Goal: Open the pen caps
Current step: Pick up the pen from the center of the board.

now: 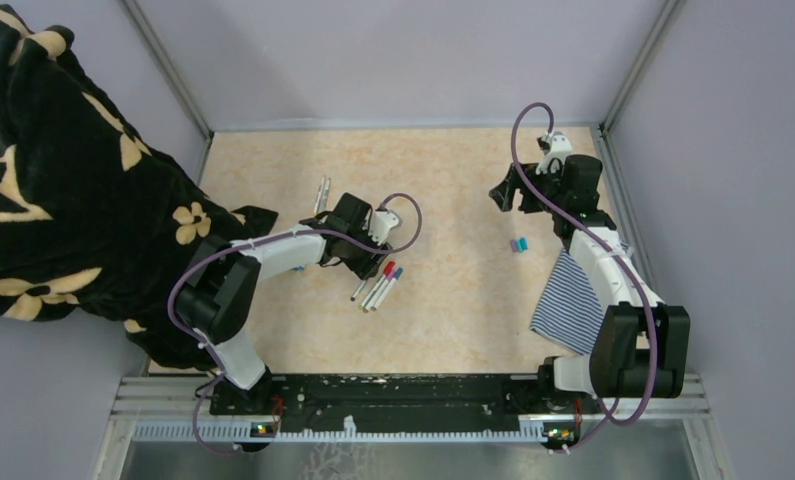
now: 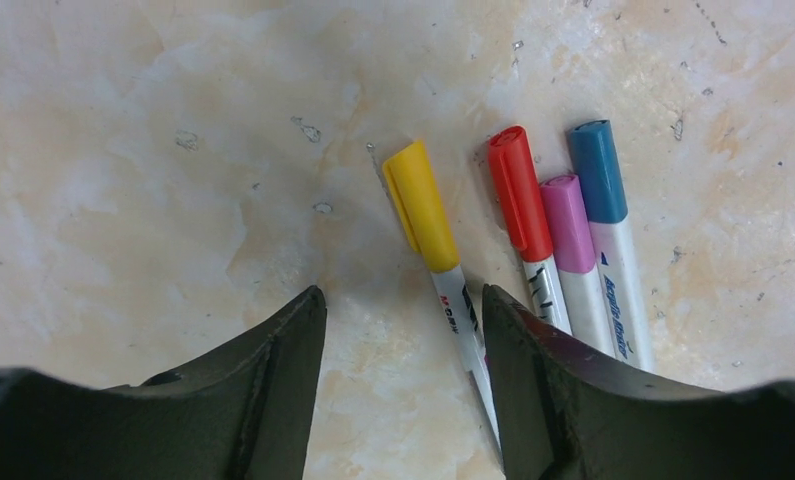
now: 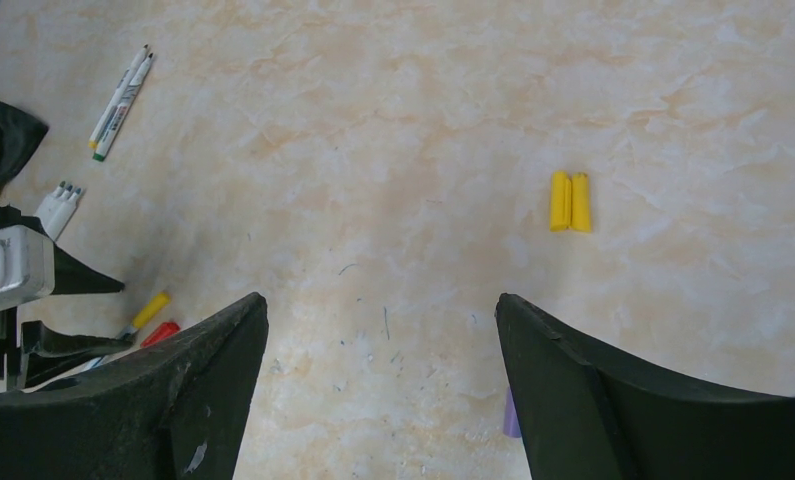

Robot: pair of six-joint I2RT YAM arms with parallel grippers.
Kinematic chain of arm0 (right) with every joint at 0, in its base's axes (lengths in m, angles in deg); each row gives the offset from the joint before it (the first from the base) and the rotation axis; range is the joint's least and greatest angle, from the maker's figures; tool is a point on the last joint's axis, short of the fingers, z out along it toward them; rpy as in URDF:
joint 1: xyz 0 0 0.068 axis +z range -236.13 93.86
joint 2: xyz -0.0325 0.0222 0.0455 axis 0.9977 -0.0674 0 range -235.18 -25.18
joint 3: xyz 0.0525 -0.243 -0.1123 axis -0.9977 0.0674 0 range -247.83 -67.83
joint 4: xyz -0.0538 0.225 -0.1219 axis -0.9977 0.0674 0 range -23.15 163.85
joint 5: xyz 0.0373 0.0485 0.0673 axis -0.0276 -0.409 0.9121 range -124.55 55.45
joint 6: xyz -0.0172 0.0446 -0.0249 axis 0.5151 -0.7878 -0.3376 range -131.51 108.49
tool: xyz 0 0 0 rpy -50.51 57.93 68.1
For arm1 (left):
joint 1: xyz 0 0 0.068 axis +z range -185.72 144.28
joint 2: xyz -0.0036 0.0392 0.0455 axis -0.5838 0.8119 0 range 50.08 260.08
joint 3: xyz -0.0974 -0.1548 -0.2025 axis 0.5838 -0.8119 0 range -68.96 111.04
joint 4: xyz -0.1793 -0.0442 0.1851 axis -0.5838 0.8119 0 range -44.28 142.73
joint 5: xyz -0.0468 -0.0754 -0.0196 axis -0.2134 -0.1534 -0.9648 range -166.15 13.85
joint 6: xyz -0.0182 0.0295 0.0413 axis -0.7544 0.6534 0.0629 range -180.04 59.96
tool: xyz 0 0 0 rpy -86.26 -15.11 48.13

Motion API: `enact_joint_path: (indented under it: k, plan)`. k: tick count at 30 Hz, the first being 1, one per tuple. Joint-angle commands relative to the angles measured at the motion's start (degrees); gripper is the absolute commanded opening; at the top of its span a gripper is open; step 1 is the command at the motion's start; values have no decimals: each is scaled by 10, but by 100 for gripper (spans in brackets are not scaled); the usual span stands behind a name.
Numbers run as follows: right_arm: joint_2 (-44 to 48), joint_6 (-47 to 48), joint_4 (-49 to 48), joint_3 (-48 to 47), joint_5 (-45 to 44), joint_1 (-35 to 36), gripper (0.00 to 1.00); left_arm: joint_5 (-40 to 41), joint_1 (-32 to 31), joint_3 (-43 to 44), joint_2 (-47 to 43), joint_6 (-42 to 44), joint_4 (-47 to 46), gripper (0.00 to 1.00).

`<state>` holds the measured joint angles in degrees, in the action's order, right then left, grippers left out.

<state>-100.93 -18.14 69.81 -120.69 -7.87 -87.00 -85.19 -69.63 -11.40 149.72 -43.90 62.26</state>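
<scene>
Lining up a grasp: the left tool [image 2: 403, 300] (parted, empty) hovers over the yellow-capped pen [image 2: 438, 240], mid-frame on the counter [image 2: 173, 150]; next, centre on its barrel and close. Right tool [image 3: 380, 300] wide, empty.

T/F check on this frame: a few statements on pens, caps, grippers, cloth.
1. Four capped pens lie by the left gripper. True.
2. The red-capped pen lies between the yellow-capped pen and the purple-capped pen. True.
3. The right gripper holds a yellow cap. False: it is open and empty; two yellow caps lie on the table.
4. The striped cloth lies beside the left gripper. False: it lies by the right arm.
</scene>
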Motion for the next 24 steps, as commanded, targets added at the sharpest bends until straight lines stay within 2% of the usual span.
enact_joint_path:
  k: [1, 9, 17, 24]
  plan:
    - [19, 0, -30, -1, 8, 1, 83, 23, -20, -11, 44, 6, 31, 62]
    - [17, -2, -30, 0, 9, 1, 83, 57, -24, -10, 62, 5, 32, 38]
    - [5, -14, -34, 0, 30, 1, 82, 69, -24, -5, 67, 1, 36, 2]
    - [-2, -11, -39, 0, 75, 14, 83, 74, -23, 0, 50, 0, 33, 0]
